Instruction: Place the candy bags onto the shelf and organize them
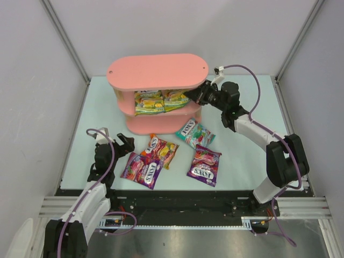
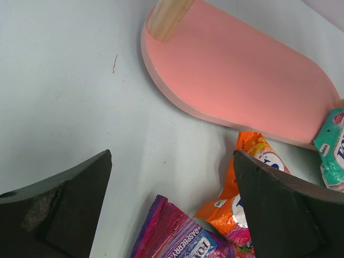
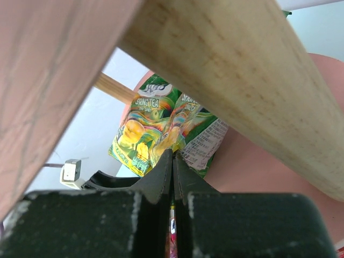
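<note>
Right gripper point(image 1: 193, 95) clenched on yellow-green bag point(image 1: 174, 100) inside shelf point(image 1: 156, 71) middle tier; retreating without releasing could drag it out.

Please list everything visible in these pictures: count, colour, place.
Flat pale-blue table: 1, pale blue, under everything.
Pink three-tier oval-board shelf: 1, pink, table's far middle.
Glossy flat yellow-green candy bags: 2, yellow-green, side by side on middle tier.
Glossy flat purple candy bags: 2, purple, on table before shelf.
Glossy red-orange candy bag: 1, red-orange, touching the left purple one.
Glossy teal candy bag: 1, teal, on table beside shelf's base.
Left end effector: 1, black, open, over table.
Right end effector: 1, black, shut, at middle tier.
</note>
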You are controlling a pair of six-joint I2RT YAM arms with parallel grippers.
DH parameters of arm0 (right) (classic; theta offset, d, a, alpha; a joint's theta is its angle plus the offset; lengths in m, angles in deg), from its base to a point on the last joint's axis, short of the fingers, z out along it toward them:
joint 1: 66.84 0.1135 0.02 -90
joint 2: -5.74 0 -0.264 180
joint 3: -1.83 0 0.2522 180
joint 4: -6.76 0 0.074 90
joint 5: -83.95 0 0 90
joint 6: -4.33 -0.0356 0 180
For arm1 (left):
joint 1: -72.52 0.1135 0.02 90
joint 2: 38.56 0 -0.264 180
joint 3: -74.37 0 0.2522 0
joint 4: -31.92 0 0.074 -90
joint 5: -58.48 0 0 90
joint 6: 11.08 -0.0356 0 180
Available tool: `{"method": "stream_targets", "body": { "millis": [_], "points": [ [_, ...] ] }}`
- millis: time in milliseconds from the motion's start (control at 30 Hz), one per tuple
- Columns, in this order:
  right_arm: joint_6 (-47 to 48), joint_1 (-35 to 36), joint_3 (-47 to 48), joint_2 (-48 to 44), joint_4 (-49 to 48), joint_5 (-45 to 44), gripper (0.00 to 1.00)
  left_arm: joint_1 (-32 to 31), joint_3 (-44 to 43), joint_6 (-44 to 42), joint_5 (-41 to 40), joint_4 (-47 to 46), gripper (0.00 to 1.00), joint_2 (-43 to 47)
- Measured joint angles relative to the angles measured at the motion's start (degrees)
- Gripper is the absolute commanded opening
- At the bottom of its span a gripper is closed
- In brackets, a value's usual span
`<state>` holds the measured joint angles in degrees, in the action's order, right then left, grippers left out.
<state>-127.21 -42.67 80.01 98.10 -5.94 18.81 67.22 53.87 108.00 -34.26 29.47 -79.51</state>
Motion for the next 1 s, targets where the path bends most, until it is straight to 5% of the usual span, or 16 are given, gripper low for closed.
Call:
{"method": "stream_targets", "body": {
  "millis": [1000],
  "points": [
    [1.5, 4.4, 0.3, -0.7, 5.5, -9.9, 0.01, 0.1, 0.0, 0.0, 0.0, 0.0, 1.00, 0.0]
  ]
}}
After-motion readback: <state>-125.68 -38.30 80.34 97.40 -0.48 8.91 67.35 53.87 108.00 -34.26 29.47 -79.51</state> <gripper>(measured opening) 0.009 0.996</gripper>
